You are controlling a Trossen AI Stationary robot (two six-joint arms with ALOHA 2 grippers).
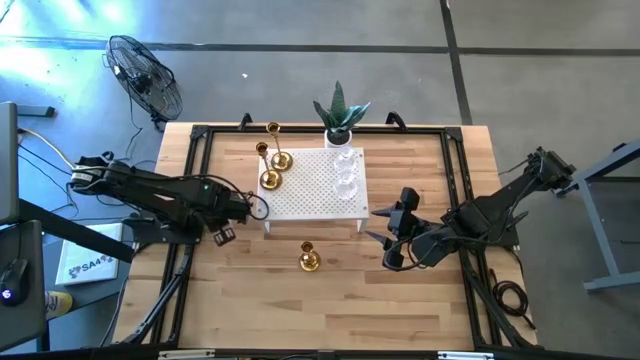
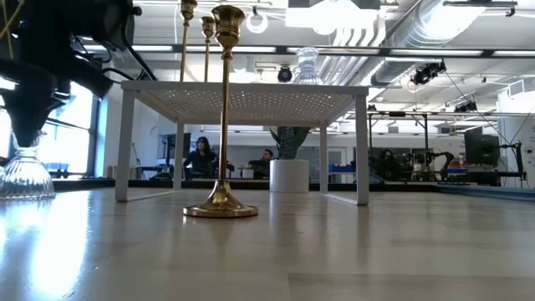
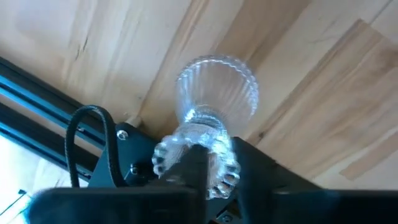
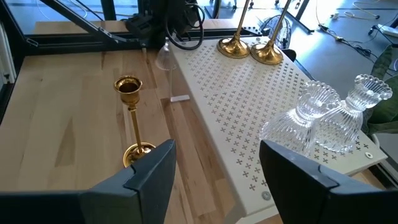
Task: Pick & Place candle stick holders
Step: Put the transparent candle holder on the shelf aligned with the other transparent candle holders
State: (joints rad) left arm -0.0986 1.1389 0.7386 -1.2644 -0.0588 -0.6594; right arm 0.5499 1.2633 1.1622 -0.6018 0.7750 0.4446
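Four holders stood on the white rack (image 1: 310, 185), one gold holder (image 1: 309, 259) waited on the counter (image 1: 250, 300) at six o'clock, the left end effector (image 3: 214, 171) gripped a glass holder (image 3: 214, 112) at nine o'clock, and the right end effector (image 4: 214, 168) gaped wide, empty.

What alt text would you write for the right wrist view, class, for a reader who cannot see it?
A white perforated stand carries two gold candle holders at its far end and two clear glass holders nearer the camera. A third gold holder stands alone on the wooden table beside it. The right gripper frames the foreground, fingers open and empty.
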